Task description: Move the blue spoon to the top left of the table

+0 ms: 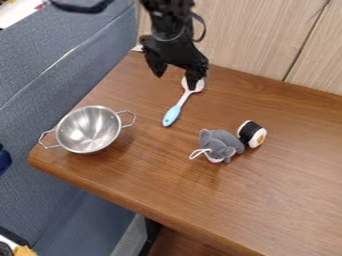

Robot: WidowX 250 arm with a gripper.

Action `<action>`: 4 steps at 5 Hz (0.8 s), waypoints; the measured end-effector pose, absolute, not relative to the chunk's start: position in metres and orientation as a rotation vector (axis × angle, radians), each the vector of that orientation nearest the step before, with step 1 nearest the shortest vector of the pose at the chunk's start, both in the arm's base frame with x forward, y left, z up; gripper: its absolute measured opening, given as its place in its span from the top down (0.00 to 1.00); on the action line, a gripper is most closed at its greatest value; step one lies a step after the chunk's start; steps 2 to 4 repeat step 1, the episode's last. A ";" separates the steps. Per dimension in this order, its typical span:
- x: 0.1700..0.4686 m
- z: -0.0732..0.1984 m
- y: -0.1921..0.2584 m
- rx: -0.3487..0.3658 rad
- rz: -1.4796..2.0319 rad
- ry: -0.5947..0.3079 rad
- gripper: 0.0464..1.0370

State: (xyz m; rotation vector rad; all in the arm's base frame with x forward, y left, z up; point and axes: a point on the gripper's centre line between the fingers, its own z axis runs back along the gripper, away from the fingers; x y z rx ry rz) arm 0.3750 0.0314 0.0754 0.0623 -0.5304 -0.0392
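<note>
Spoon lies within the pincer's reach, but a clumsy close could send it skidding

The pincer [176, 79] hangs over the far left part of the table [280, 200], its two fingers spread apart with nothing gripped between them. The blue spoon [172, 115] lies flat below, blue handle toward the near side, white head toward the far side. The right finger overlaps that head in the camera view; whether it touches cannot be told.

The grasp looks like the weak point. If the pincer comes down where it is, the right finger could press on the rounded head and tip or spin the spoon. Closing from the head's edge might only push it aside. A shift toward the slim neck, with the fingers on either side, would likely hold better. The goal corner is close, so a release too far left could drop the spoon over the edge onto the grey-blue couch [40, 85], and too far a reach could knock it on the wall panel [254, 40].

The one container on the table is a two-handled metal bowl [79, 129], near the left edge, with nothing seen in it. Right of it sit a grey plush animal [222, 142] and a toy sushi roll [252, 133].
</note>
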 end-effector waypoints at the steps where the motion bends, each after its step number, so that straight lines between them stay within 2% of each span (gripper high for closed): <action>1: 0.376 0.078 0.034 0.060 -0.029 -0.546 0.04; 4: 0.376 0.078 0.034 0.060 -0.029 -0.546 0.04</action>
